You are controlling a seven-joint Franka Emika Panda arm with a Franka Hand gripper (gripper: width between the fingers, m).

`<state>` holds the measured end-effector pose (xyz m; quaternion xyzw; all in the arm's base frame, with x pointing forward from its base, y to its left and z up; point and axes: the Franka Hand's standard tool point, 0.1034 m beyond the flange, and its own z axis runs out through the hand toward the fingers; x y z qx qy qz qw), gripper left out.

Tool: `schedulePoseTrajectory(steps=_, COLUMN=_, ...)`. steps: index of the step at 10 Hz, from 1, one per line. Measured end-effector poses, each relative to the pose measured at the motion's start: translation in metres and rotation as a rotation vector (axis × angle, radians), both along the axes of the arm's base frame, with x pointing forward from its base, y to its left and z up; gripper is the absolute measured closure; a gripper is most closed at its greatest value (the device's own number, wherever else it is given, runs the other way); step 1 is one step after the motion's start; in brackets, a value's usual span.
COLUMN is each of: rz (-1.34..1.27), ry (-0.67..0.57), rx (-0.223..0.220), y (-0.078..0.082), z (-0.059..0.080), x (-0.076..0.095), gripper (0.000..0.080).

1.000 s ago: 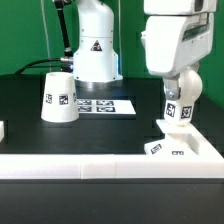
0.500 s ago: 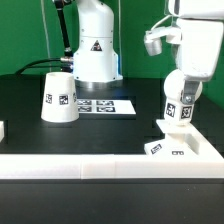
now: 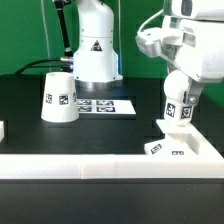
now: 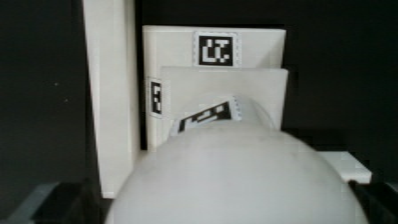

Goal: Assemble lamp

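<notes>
So, going big to small: the bench (image 3: 30, 135) is black, and the robot body (image 3: 95, 30) sits at the back, with the arm (image 3: 190, 40) reaching down on the exterior view's right.

The base (image 3: 185, 150) lies flat near the front edge on that same side. The shade (image 3: 60, 97) is well apart on the exterior view's left, sitting wide end down and untouched. The marker board (image 3: 105, 105) lies between the two, further back.

The bulb (image 4: 222, 175) is right over the base and a bit tilted. It fills the middle of the wrist view, with the base behind it. The hand (image 3: 180, 98) is around it. I can't make out the fingers cleanly, but it looks open around the bulb.

My read is that we're on the bulb-into-base step, either seating it or twisting it in. I can't tell whether it's fully home. The next move probably needs the bulb stood straight in its socket and turned in before the hand moves away. After that the shade needs fetching from across the bench.

As for writing, there's nothing legible. The parts only have black-and-white square tags (image 4: 215, 50). The robot body has a triangular sticker (image 3: 97, 47) that's too small to read. No brand name shows.
</notes>
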<state>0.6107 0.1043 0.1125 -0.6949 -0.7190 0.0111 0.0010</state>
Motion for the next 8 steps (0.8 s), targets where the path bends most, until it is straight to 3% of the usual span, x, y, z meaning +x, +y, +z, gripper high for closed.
schedulePoseTrajectory(steps=4, rz=-0.035, ry=0.005, rx=-0.002, y=-0.0034, z=-0.0001, x=-0.0003, gripper=0.0223)
schedulePoseTrajectory(steps=8, rz=-0.472, ry=0.001, rx=-0.011, y=-0.0102, z=-0.0009, x=-0.0038, gripper=0.0223)
